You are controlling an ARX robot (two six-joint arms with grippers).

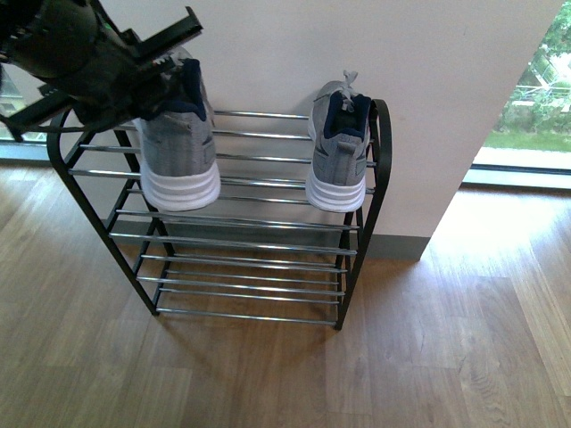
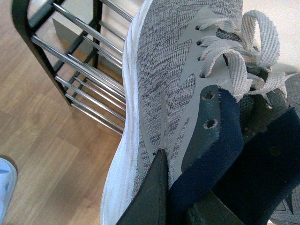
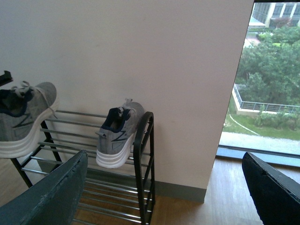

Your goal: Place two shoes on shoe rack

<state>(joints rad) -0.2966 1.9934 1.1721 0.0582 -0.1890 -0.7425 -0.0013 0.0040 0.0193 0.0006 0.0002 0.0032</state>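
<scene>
Left tool (image 2: pixel 185 201) pinches knit sneaker (image 2: pixel 159 70) collar | right tool (image 3: pixel 164 199) spread wide, holding nothing | chrome-rod rack (image 1: pixel 250 242)

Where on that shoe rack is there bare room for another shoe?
Free: the top rods between the held sneaker and the resting sneaker, plus every lower shelf. Crowded: both top ends, mostly where the left fingers grip.

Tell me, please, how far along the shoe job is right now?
Done: the first sneaker sits on the top tier of the rack, by its right frame. In hand: the left gripper grips the second sneaker by its collar at the left end; whether it rests on the rods is unclear. Left: set it down, let go. The right gripper is open, empty.
</scene>
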